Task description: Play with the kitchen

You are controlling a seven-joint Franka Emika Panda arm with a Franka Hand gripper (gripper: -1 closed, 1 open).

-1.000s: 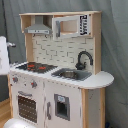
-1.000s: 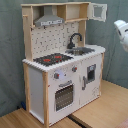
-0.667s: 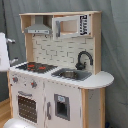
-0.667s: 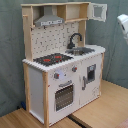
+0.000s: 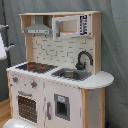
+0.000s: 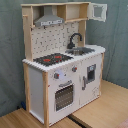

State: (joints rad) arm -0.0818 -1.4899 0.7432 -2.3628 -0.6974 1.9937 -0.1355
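Apparently upright kitchen, long axis vertical.

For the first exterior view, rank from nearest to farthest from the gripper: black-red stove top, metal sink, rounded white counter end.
Measured from the gripper, partly cut off at the first exterior view's left edge:
1. Black-red stove top, left part of the counter.
2. Metal sink, middle-right of the counter.
3. Rounded white counter end, far right.

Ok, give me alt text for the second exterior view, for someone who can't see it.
A tall white and light-wood toy kitchen stands on wooden tabletops before a grey-green curtain. Its black-red stove top sits to the second exterior view's left of the metal sink and black faucet, with the oven door below and grey hood above. No robot arm is visible.
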